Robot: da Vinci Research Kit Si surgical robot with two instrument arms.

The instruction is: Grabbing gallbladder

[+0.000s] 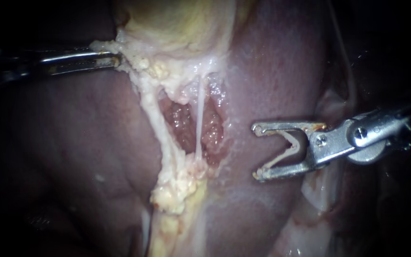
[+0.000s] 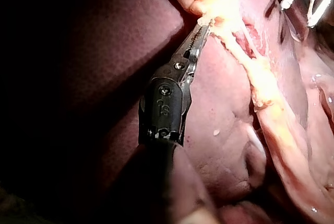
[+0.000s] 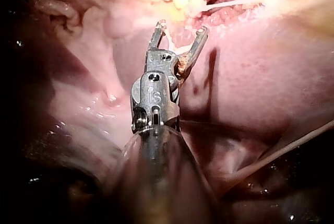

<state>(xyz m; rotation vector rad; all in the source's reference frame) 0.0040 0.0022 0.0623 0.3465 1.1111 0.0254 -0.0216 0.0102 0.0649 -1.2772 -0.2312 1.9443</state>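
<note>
Gallbladder (image 1: 177,24), pale and yellowish, is pinched at its ragged edge by the jaws of the left instrument (image 1: 112,59), pressed together on it beside dark liver (image 1: 72,143); the grab is judged made on that side. The right instrument (image 1: 257,152) is held with jaws spread and a V-shaped clip between them, near the raw opened pocket and well apart from the gripped edge, so any second hold is left to do.

No word, label or number can be read here, only the letters IS. The only marks are small stamped ones on the two tools: some on the dark joint housing of the left instrument (image 2: 204,24), seen in its own wrist view, and some on the metal joint housing of the right instrument (image 3: 181,28). The latter read as the letters IS.
</note>
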